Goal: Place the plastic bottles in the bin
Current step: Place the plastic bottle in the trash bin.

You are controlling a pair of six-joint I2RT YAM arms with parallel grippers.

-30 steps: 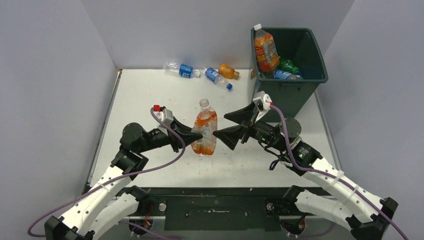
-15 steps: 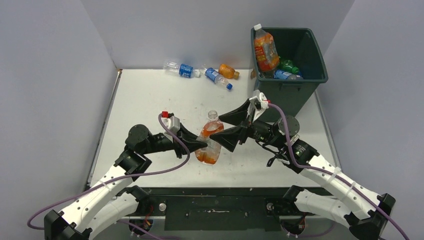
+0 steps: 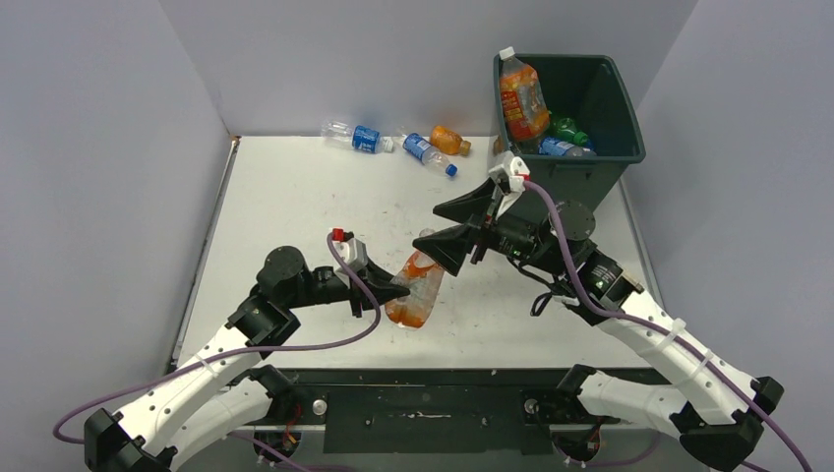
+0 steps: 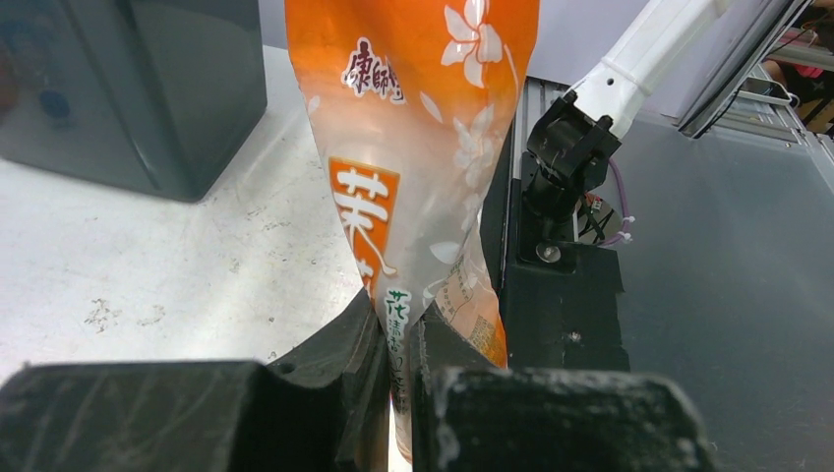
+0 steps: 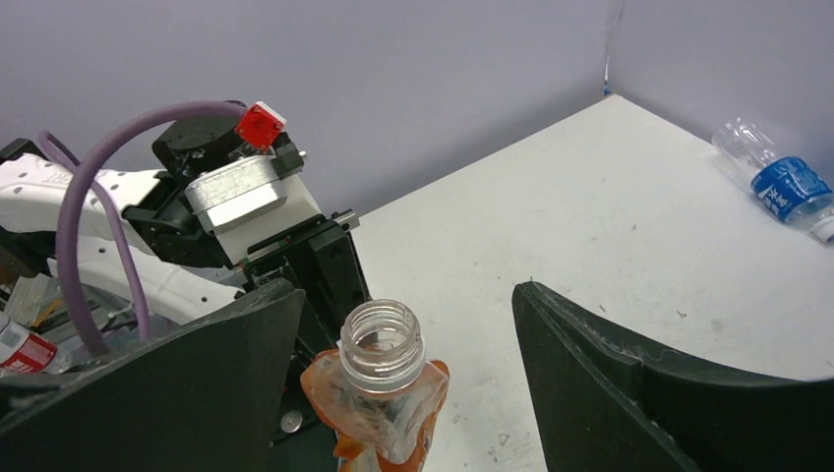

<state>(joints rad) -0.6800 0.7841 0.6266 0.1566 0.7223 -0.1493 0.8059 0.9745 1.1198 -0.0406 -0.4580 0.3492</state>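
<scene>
Top view: my left tool is clenched on the orange bottle, tilted over the counter. My right tool stands released around its neck. Handover, I judge: right must close before left lets go, then swing to the bin.

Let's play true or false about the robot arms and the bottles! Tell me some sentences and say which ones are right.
1. The left gripper pinches the orange bottle. True.
2. That bottle has its cap on. False: its mouth is open, with no cap.
3. The right gripper is shut. False: its jaws stand open on either side of the bottle's neck.
4. The bin has bottles in it. True.
5. Every other bottle is in the bin. False: three bottles lie at the far edge of the table.
</scene>
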